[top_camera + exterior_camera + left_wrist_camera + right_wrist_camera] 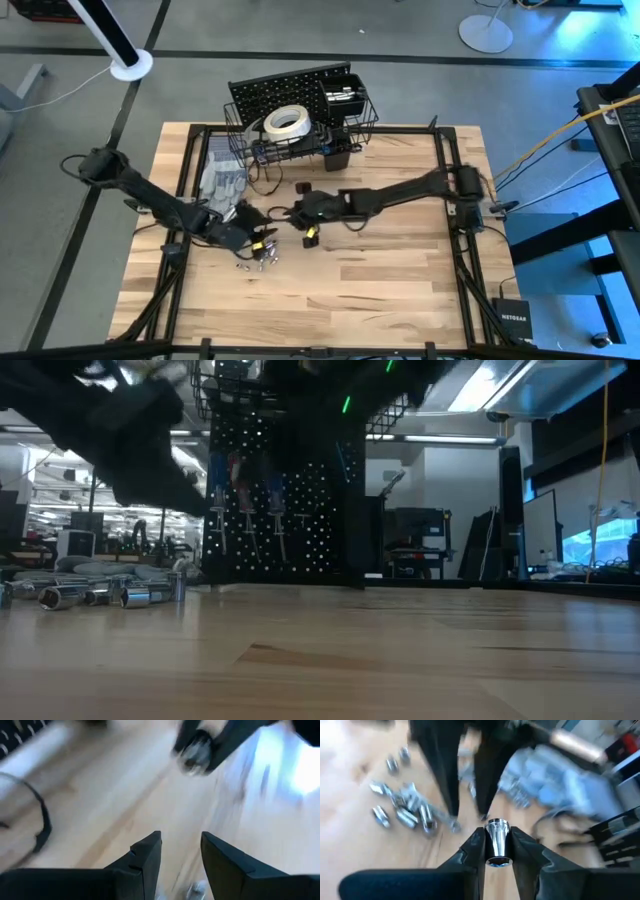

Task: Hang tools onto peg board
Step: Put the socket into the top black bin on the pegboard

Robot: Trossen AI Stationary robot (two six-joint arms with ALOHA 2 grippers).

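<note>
Sockets, small silver ones (402, 812), lie scattered on the wooden surface (380, 270) just in front of the left tool (262, 243), and one silver socket (497, 842) is pinched upright between the fingers of the right tool (300, 218), which hangs above the surface near the pile. The left tool stands empty with its fingers parted, close beside the right one. The peg board (290, 95) stands at the far edge of the surface, with a white tape roll (286, 122) lying in its wire basket (365, 110) and grey gloves (222, 183) just in front of it. The held socket is smooth and round, so it could slip or twist out during the carry; the two arms sit so near each other that a swing could knock them together or scatter the pile. I count one socket held and roughly eight loose, though motion blur makes that uncertain; one tape roll; one basket.
</note>
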